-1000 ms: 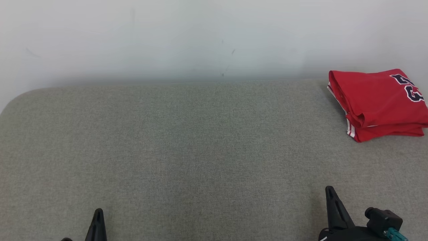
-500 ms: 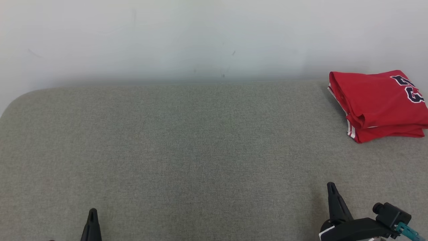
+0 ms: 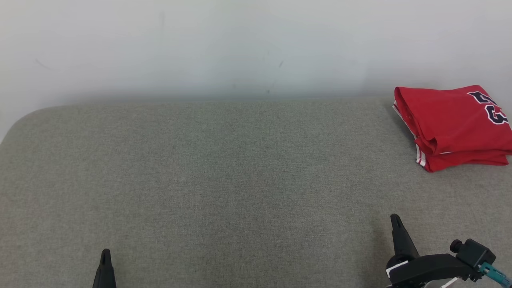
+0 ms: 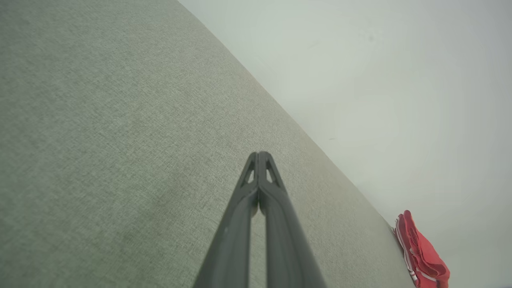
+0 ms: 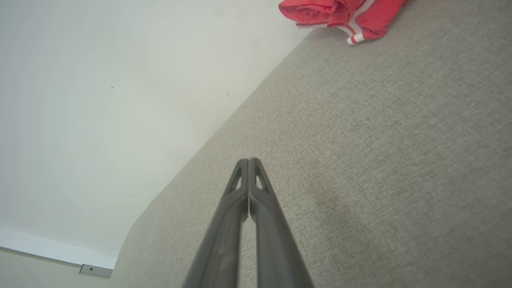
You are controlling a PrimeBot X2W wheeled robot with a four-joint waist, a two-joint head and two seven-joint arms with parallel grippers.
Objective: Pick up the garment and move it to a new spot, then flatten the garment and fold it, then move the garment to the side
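surface: grey-green woven fabric top [image 3: 240,180], rounded far-left corner, back edge against pale wall [image 3: 240,40] | on it: red garment [image 3: 452,124], folded, far right by back edge | trim: white stripes, dark lettering

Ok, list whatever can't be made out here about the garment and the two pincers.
Red garment, head view: the picture's right edge cuts it off, so its dark lettering can't be read whole.
Same garment, left wrist view: small and edge-on in the corner; the folds can't be counted.
Left pincer, head view: bottom edge cuts off all but its shut tip.
Right pincer, head view: its base runs off the bottom edge.
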